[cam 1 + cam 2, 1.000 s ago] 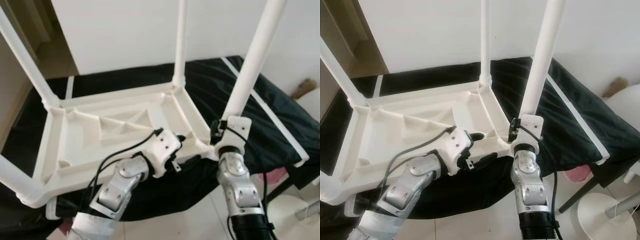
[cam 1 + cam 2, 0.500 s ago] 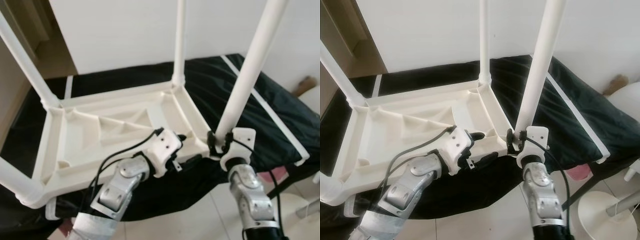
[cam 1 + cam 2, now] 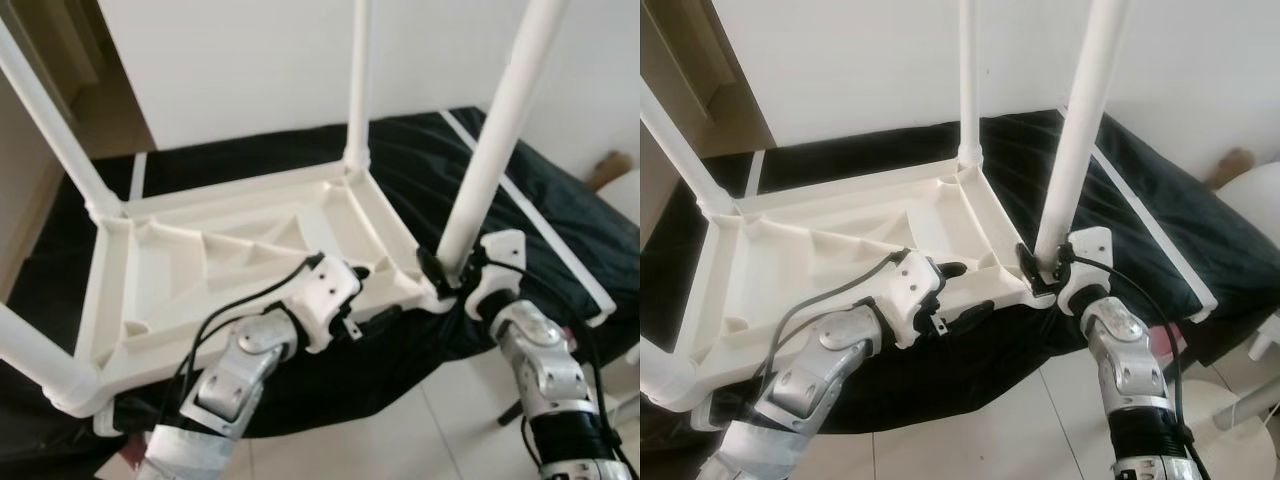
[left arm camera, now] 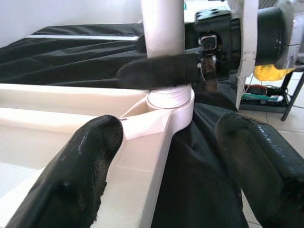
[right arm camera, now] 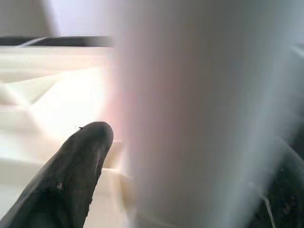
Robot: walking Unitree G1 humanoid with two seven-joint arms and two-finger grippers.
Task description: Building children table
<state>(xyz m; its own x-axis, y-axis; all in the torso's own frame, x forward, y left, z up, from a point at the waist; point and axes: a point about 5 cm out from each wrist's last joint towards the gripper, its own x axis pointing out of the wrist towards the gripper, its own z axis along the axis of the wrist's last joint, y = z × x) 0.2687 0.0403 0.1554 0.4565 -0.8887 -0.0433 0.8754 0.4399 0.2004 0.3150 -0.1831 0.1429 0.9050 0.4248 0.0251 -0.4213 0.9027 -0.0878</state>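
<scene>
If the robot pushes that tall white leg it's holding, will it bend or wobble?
The leg looks like a stiff plastic tube, so it probably won't bend. It's tall and gripped low by the right gripper, so it might wobble in its socket.

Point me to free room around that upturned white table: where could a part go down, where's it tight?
Free: black cloth behind the upturned white plastic tabletop, and the cloth right of the near right white leg. The tabletop's ribbed underside is bare but uneven. Crowded: the near right corner, where the right pincer clamps the leg base and the left pincer straddles the rim.
</scene>
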